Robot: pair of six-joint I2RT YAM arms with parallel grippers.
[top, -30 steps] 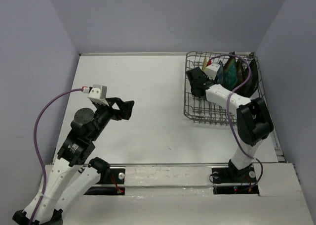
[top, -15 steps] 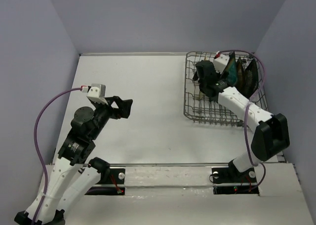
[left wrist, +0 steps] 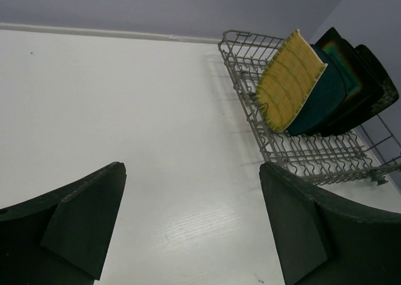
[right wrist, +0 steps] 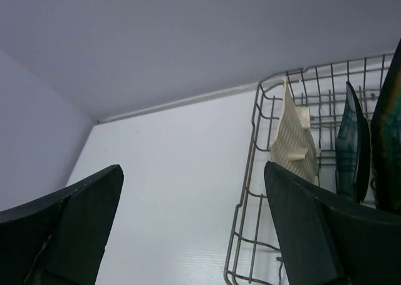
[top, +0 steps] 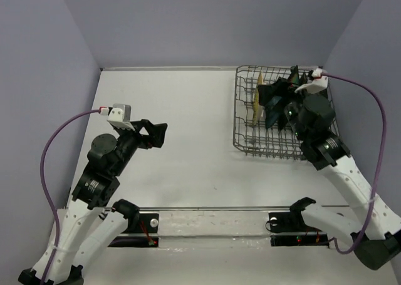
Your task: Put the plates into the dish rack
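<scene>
Swung carelessly, the right fingers [right wrist: 316, 235], open and empty like the left fingers [left wrist: 78, 225], could topple the yellow ribbed square plate [left wrist: 289, 78] in the grey wire dish rack [left wrist: 311, 158].

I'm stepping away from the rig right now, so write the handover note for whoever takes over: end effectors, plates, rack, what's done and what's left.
Left end effector: open, empty, above the table, left of the dish rack.
Right end effector: open, empty, up over the rack.
Plates: standing on edge in a row in the rack. The yellow ribbed plate is at the left end, the plain teal plate to its right, and the darker plates at the right. They overlap, so I cannot confirm the count.
Done: no plate shows on the table.
Left: probably only checking the count and seating, then retracting.
</scene>
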